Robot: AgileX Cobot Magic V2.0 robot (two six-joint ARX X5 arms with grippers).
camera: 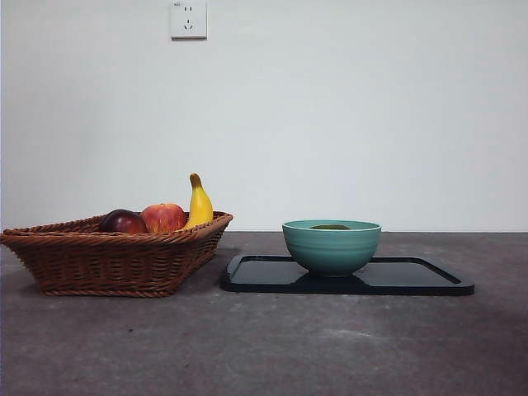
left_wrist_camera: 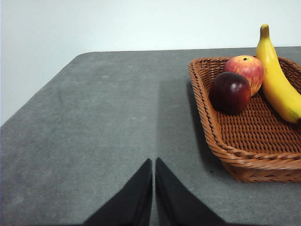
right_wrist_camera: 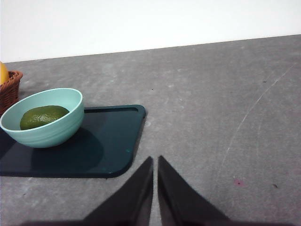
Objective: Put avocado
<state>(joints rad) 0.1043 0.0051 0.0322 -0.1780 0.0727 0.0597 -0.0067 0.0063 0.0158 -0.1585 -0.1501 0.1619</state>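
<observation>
Avocado's sitting in the bowl, both arms parked off to the side.

The avocado [right_wrist_camera: 43, 117] lies inside the teal bowl [right_wrist_camera: 44, 120], with only its dark green top peeking over the rim in the front view [camera: 331, 227]. The bowl stands on the dark tray [camera: 417, 280], and just beside the tray is the wicker basket [camera: 115, 256] holding a dark purple-red fruit [left_wrist_camera: 230, 92], a red apple [left_wrist_camera: 245, 70] and a banana [left_wrist_camera: 277, 80]. The left gripper [left_wrist_camera: 153, 165] hangs over bare table near the basket, jaws pressed together on nothing. The right gripper [right_wrist_camera: 155, 162] hovers by the tray's corner, also closed and empty. Judging by that, the placing looks done; nothing much seems left beyond keeping the arms clear.
</observation>
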